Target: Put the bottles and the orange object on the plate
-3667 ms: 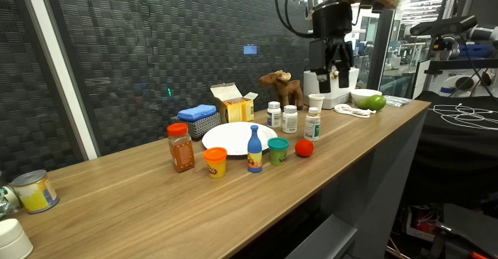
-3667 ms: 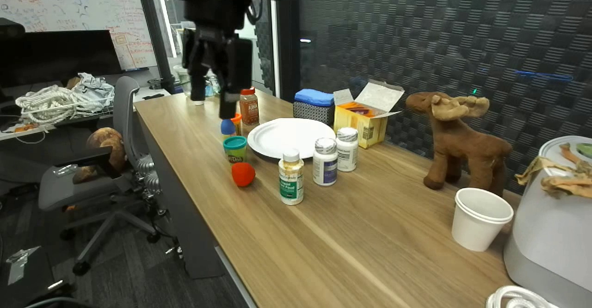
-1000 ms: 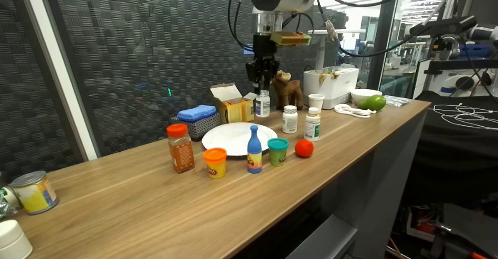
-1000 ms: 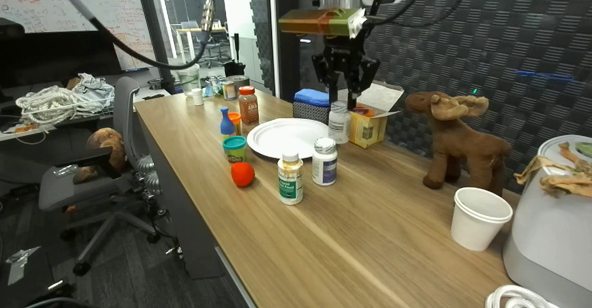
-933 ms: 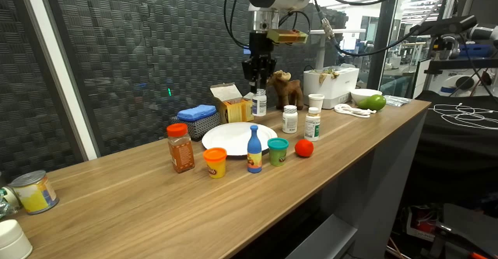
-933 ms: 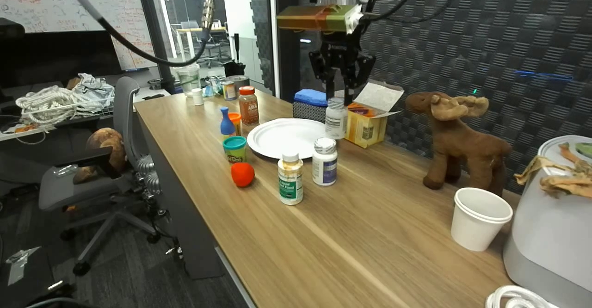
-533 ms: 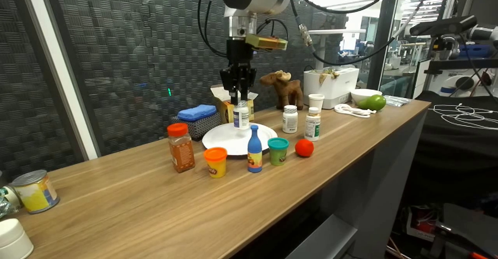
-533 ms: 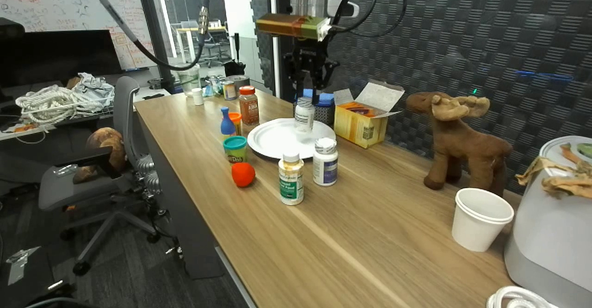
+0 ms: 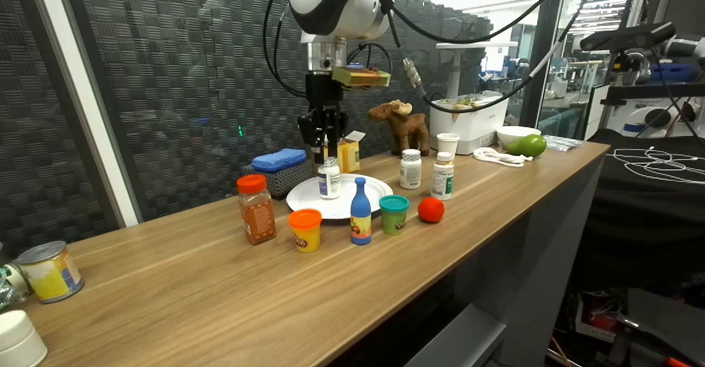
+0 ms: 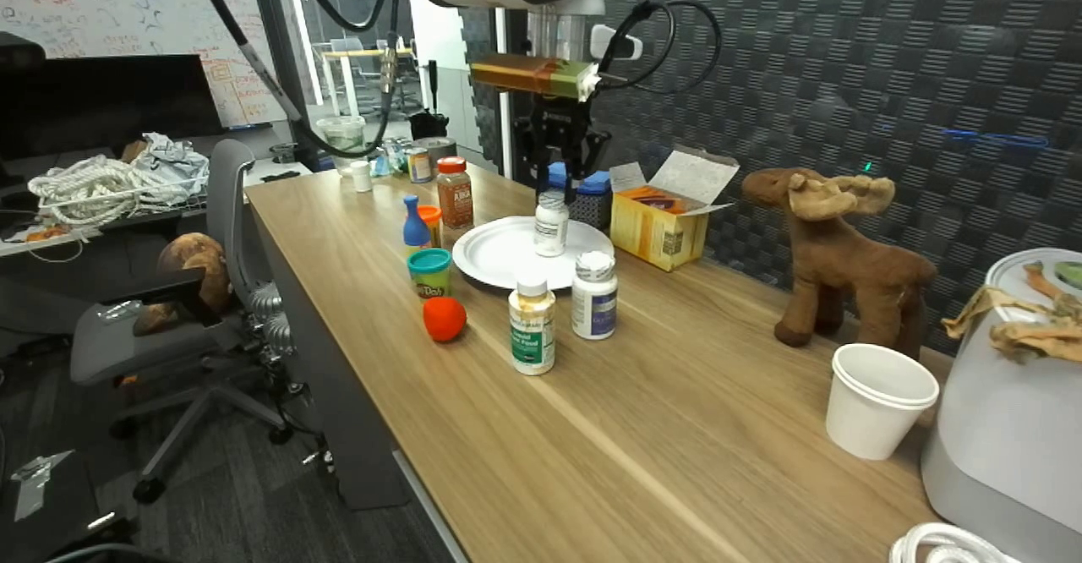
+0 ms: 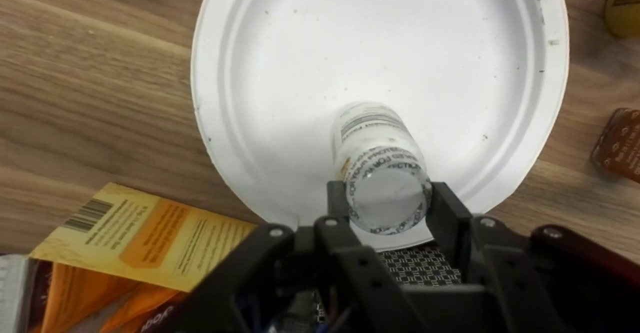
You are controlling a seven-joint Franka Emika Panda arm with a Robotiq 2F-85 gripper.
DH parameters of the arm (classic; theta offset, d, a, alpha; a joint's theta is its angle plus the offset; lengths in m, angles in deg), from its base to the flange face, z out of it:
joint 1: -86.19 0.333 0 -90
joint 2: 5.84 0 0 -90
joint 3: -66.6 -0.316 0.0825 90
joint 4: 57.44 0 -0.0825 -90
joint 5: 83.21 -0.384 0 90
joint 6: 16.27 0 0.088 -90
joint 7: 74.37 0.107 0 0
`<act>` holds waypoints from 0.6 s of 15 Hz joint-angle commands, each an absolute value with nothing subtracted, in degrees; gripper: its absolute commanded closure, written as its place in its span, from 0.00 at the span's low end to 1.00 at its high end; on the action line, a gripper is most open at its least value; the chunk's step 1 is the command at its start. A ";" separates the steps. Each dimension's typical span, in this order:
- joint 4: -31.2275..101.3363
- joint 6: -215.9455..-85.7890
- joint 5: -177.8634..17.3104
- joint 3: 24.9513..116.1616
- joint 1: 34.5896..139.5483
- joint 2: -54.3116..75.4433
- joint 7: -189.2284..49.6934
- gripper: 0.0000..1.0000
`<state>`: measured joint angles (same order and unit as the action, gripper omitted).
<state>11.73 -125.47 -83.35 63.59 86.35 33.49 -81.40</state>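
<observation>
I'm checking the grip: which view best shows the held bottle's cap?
The wrist view: it looks down on the cap, held by the gripper. Both exterior views show the cap smaller, more from the side.

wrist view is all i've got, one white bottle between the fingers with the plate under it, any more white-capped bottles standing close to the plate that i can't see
Observer: Yes, in both exterior views two stand upright on the table, off the plate: the green-labelled bottle and the purple-labelled bottle.
Operator: ok and is mine tilted, hard to judge from above
Observer: No, the white bottle held in the fingers looks upright in both exterior views, though I can't tell whether its base touches the plate.
</observation>
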 commanded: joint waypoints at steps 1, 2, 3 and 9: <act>7.12 -124.53 -81.46 64.68 87.25 35.09 -81.79 0.81; 6.79 -124.65 -81.13 64.79 87.25 35.10 -81.78 0.81; 6.45 -124.73 -80.72 64.88 87.23 35.17 -81.74 0.81; 6.11 -124.88 -80.92 64.61 86.86 36.26 -82.56 0.81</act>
<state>8.79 -125.51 -81.55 64.30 86.42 34.46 -81.47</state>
